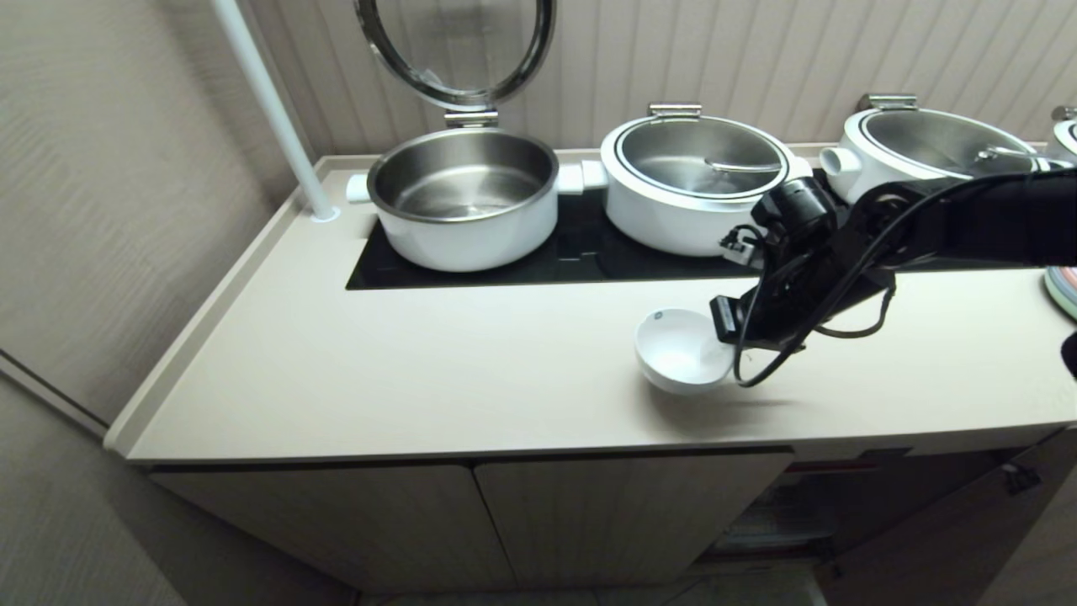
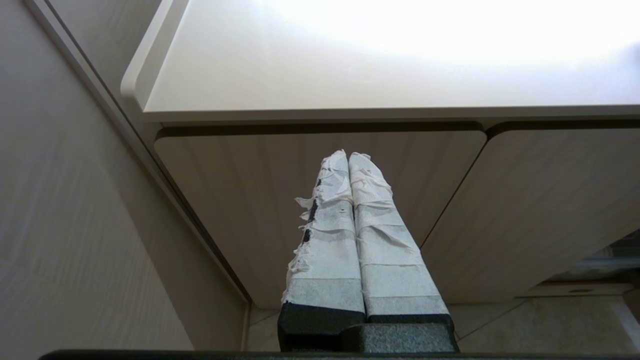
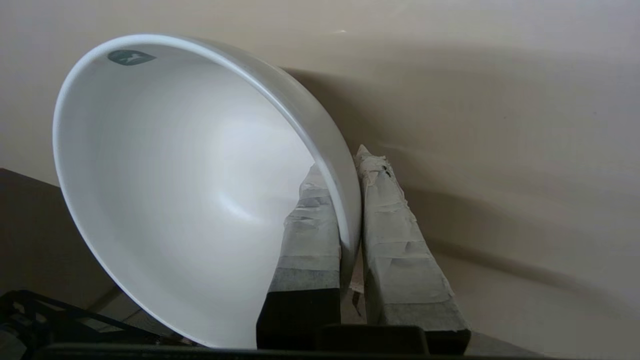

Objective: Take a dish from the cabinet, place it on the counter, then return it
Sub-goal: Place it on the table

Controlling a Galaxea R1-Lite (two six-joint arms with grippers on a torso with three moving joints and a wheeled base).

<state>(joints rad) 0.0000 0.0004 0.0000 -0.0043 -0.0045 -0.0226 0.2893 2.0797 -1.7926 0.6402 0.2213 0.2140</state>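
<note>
Right gripper [image 1: 725, 347] clamps the bowl [image 1: 680, 351] by its right rim, one finger inside, one outside. Bowl tilts, mouth facing left, over the counter [image 1: 421, 370] near its front edge, left of the wrist. Left gripper [image 2: 348, 159] parked, closed, by the cabinet [image 2: 280, 200].

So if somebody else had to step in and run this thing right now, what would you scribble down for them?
Right gripper: jaws shut on the rim of the bowl, one finger inside, one outside, bowl tilted over the counter.
Left gripper: shut, empty, parked low in front of the closed cabinet doors.
Done: bowl is out of the cabinet.
Left: whether it touches the counter I cannot tell; set it down if not, then return it to the cabinet, open at lower right.
</note>
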